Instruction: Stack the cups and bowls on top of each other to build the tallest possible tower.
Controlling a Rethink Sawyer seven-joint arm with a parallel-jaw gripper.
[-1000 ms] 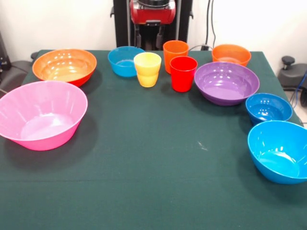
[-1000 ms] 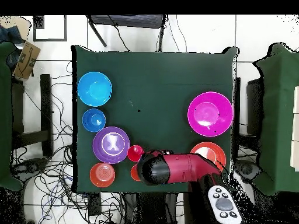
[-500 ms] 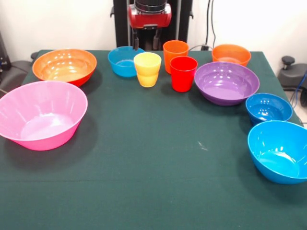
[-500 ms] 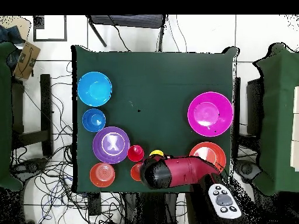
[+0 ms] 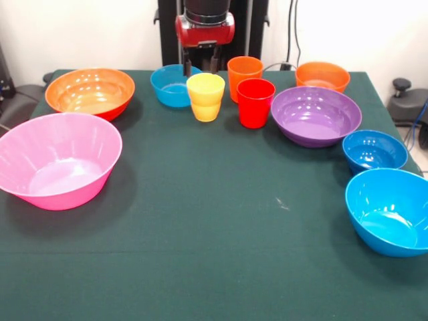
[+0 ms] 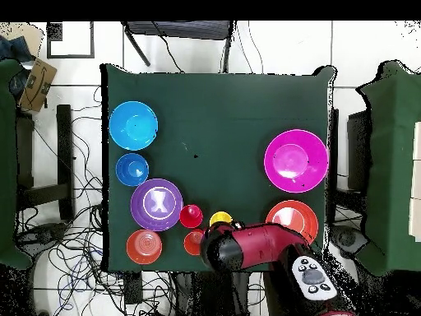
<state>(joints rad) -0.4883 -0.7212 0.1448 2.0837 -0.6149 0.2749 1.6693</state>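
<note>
Nothing is stacked; every piece stands alone on the green table (image 5: 214, 267). The yellow cup (image 5: 205, 97), orange cup (image 5: 245, 73) and red cup (image 5: 255, 102) cluster at the far middle. A small blue bowl (image 5: 172, 85) sits left of them. My gripper (image 5: 200, 65) hangs open and empty just behind the yellow cup, over the small blue bowl's far right rim. The large orange bowl (image 5: 90, 91) and pink bowl (image 5: 59, 159) are at left. The purple bowl (image 5: 315, 115), small orange bowl (image 5: 322, 75), second small blue bowl (image 5: 374, 150) and bright blue bowl (image 5: 391, 210) are at right.
In the overhead view the red arm (image 6: 251, 247) covers the small blue bowl near the table's bottom edge, beside the yellow cup (image 6: 220, 220) and the orange cup (image 6: 194, 242). The pedestal (image 5: 167, 33) stands behind the far edge.
The gripper has come down lower behind the yellow cup. In the overhead view the arm has drawn back toward the base, uncovering the yellow cup. No cup or bowl moved.
</note>
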